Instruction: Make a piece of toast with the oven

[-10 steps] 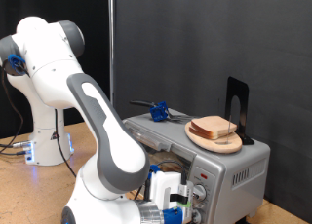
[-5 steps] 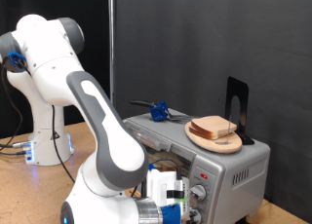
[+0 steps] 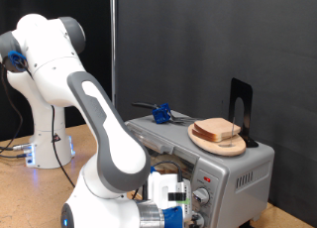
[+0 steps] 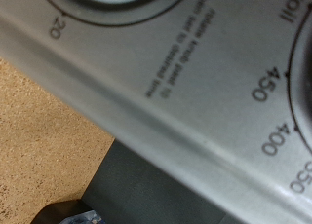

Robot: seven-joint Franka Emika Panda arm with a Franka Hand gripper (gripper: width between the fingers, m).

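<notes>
in the exterior view one oven (image 3: 213, 169) sits at lower right with two pieces of toast (image 3: 219, 130) on one wooden plate (image 3: 201, 139) on top, the arm bent low, gripper (image 3: 178, 206) at its front panel, finger state unclear; the wrist view shows oven dial markings (image 4: 263, 88) close up.

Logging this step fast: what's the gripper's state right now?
Gripper: at the oven knob panel; open or shut cannot be told.

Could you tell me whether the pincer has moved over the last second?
Yes, slightly. In the exterior view the pincer has turned a little in place, by the knobs on the oven. The toast on top hasn't shifted.
</notes>
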